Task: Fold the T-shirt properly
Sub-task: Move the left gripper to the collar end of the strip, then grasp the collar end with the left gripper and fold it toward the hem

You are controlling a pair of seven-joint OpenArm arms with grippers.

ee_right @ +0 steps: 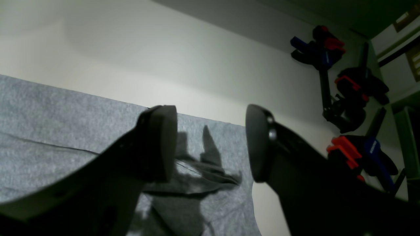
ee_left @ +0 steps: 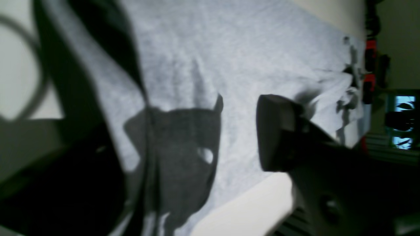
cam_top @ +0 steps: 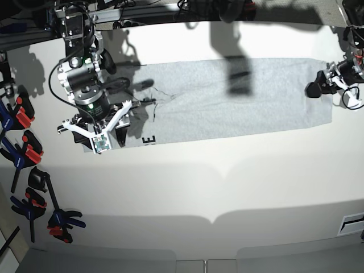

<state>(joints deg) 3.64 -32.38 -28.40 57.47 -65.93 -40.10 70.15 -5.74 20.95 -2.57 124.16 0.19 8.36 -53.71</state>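
- Currently, going from the left of the base view: spring clamps (cam_top: 29, 187) with red and blue handles lie in a row down the left edge of the white table (cam_top: 187, 193).
- Next, the right gripper (cam_top: 116, 134) hangs over the left end of the T-shirt (cam_top: 227, 99). Its wrist view shows both fingers (ee_right: 160, 141) spread wide with nothing between them, above a creased fold of grey cloth near the shirt's edge.
- Then the T-shirt itself lies as a long grey strip across the far half of the table, from left to right. A black letter "E" (cam_top: 149, 140) shows at its near left edge.
- Finally, the left gripper (cam_top: 313, 89) sits at the right end of the shirt, about midway between its far and near corners. In its wrist view one finger (ee_left: 275, 131) lies low against the cloth near the shirt's edge; the other side is a blurred dark shape, so I cannot tell how far apart the jaws stand or whether they pinch fabric.
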